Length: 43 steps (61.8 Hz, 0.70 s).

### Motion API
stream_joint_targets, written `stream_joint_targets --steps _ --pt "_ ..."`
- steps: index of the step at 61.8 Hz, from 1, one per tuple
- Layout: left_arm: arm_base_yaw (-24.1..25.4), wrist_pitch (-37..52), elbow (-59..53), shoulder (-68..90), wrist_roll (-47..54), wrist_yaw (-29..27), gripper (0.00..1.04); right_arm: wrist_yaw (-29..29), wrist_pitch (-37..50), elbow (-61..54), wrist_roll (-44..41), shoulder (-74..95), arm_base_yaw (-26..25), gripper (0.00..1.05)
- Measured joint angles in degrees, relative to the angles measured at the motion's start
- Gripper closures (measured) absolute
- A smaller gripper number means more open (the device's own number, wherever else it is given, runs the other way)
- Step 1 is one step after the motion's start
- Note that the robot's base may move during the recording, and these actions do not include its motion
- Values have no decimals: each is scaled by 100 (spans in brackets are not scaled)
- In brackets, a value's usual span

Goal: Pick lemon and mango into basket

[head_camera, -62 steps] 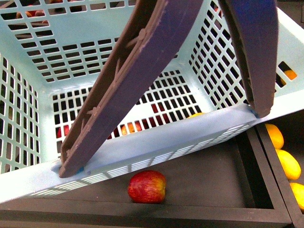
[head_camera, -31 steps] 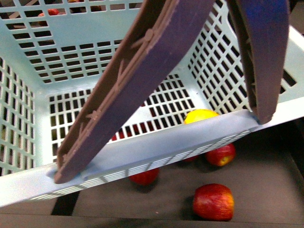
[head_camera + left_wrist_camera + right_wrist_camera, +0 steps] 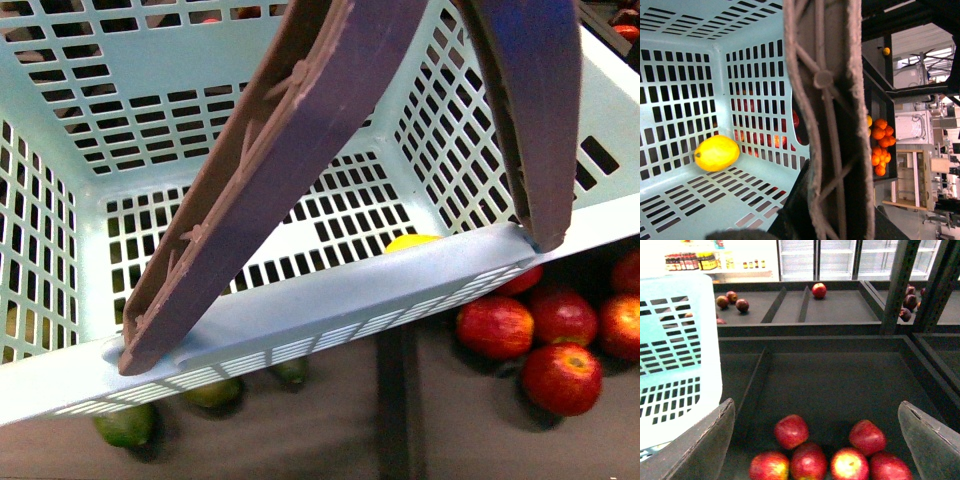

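Gaping wide, right pincer (image 3: 815,407) holds nothing (apples (image 3: 832,462) below); left pincer unreadable behind handle (image 3: 825,125).

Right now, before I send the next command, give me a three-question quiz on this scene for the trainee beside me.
1. True or false: the lemon already lies inside the basket.
2. Which fruit lies below the right gripper in its wrist view? A. red apples B. pears C. bananas
3. Fill in: the right gripper's jaws stand ____, with nothing between them.
Key: 1 true; 2 A; 3 open.
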Motion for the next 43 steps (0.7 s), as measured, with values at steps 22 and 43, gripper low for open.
stream_joint_targets --steps 22,43 --pt "4 -2 2 0 4 13 100 -7 0 -2 0 -2 0 9" --pt "4 -2 4 0 4 13 100 -7 0 -2 0 0 0 9"
